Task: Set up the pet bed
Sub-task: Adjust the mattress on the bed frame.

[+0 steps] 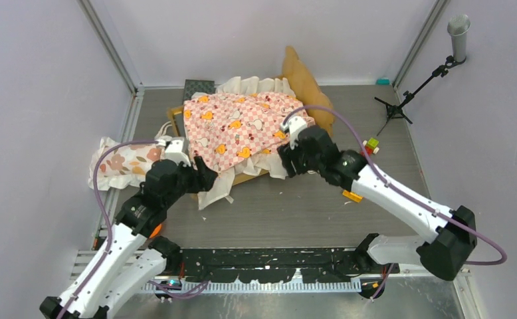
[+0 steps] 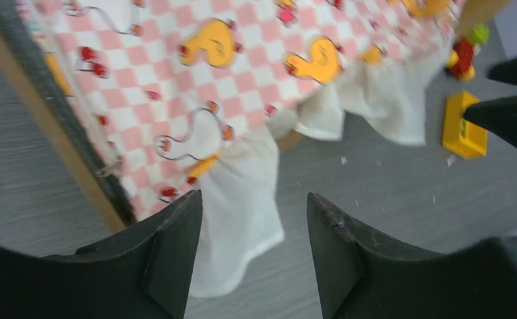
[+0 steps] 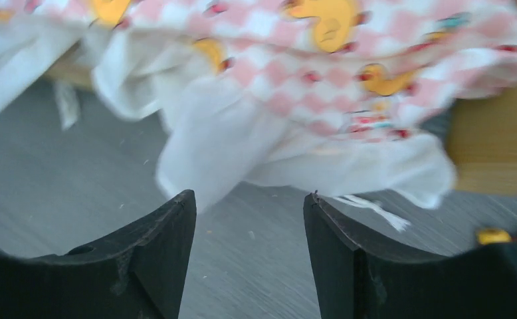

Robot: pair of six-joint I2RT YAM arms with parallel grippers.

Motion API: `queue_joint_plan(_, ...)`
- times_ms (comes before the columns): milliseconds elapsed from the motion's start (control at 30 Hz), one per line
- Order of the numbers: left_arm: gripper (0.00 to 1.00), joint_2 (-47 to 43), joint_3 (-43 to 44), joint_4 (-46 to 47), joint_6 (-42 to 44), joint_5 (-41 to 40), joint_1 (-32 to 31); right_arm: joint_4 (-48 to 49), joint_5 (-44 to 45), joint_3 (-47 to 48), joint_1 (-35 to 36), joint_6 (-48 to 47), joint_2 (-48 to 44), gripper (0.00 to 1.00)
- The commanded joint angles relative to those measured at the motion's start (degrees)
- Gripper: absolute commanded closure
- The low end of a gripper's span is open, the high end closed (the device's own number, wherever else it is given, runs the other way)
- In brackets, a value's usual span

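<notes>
My left tool (image 2: 254, 203) and right tool (image 3: 249, 198) both stand apart, holding nothing. The pet bed (image 1: 304, 83) sits mid counter (image 1: 309, 206) under a checkered sheet (image 1: 236, 126). It looks stiff and wooden, so I'd grip its frame rail, not the limp cloth.

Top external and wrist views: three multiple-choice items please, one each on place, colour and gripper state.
1. Where is the floral pillow relative to the pet bed? A) on it B) on the table, to its left C) behind it
2. The sheet over the bed is checked white and: A) blue B) green C) pink
3. The right gripper is: A) open, empty B) shut on the sheet C) shut, empty
Key: 1 B, it lies on the table beside the bed; 2 C, pink squares show in every view; 3 A, its jaws stand apart, gripping nothing.
</notes>
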Motion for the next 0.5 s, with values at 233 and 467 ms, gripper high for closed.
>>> queue_joint_plan(233,0.39,4.3,3.9,-0.1,3.6,-27.9,-26.2,41.1,-29.7,-26.9,6.6,-23.0,-11.3,0.35)
queue_joint_plan(467,0.36,-2.9,7.6,-6.7,0.7,-32.2,-26.2,53.2,-18.9,-26.2,12.1,-25.1,0.1,0.41)
